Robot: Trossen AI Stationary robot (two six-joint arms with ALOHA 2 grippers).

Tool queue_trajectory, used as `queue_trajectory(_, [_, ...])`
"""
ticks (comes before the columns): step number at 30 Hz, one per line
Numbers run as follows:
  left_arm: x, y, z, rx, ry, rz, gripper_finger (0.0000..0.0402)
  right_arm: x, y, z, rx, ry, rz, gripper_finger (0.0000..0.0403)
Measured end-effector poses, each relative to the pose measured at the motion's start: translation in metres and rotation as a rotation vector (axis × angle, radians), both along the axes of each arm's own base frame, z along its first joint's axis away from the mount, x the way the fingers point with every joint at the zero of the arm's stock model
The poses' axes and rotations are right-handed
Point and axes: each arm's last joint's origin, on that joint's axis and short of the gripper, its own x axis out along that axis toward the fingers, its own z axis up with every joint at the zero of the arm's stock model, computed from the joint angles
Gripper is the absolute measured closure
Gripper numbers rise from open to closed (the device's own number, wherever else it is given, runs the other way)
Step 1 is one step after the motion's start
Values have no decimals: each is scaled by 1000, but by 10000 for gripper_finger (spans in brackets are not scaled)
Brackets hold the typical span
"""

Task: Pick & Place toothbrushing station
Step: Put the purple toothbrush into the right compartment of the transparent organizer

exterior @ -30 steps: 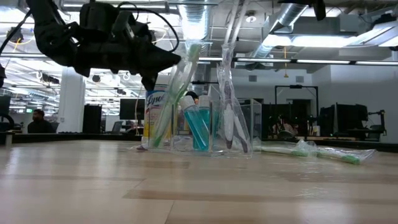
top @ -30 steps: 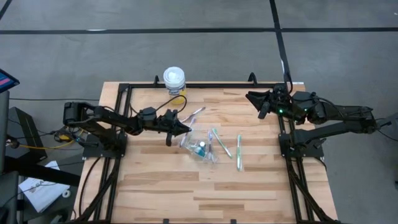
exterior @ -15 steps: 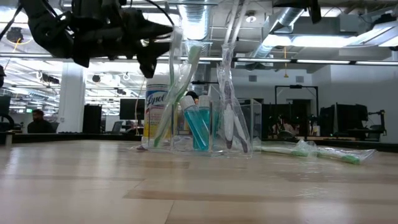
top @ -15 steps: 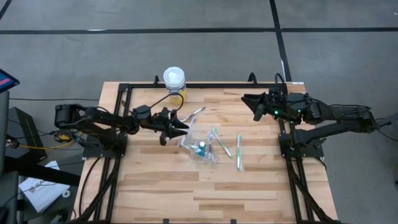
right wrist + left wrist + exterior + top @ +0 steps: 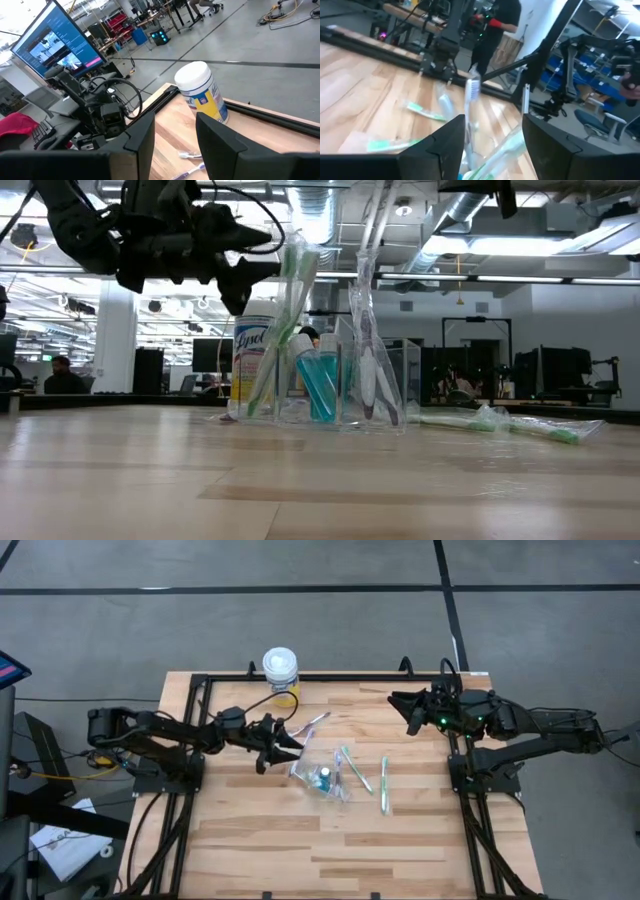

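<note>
Left gripper (image 5: 283, 747) is hovering with fingers now parted near the thin pale green toothbrush (image 5: 283, 330), which is standing in the small clear plastic cup (image 5: 335, 385) just beyond its fingertips; right gripper (image 5: 407, 708) is idling half-open, empty.

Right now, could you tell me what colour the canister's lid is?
White; the canister's lid shows best in the high view.

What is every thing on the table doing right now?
Clear cup: upright, toothbrushes and a blue tube standing in it.
Wrapped toothbrushes: lying flat on the table.
Wipes can: upright, lid on.
Left gripper: open, beside the cup.
Right gripper: open, empty, raised at the table's far right.
</note>
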Motion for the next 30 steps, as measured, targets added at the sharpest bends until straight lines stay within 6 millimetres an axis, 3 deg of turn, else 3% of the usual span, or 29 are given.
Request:
queue_trajectory(4, [-3,11,-7,15,75,70,221,0,0,0,-4,3,1,269])
queue_trajectory(11, [-20,41,-38,49,399,302,242,0,0,0,-7,5,1,269])
queue_trajectory(15, [-26,51,-42,94,441,369,253,0,0,0,-20,12,2,269])
queue_trajectory(30, [-35,52,-71,245,699,347,268,-1,-7,0,-20,12,-40,269])
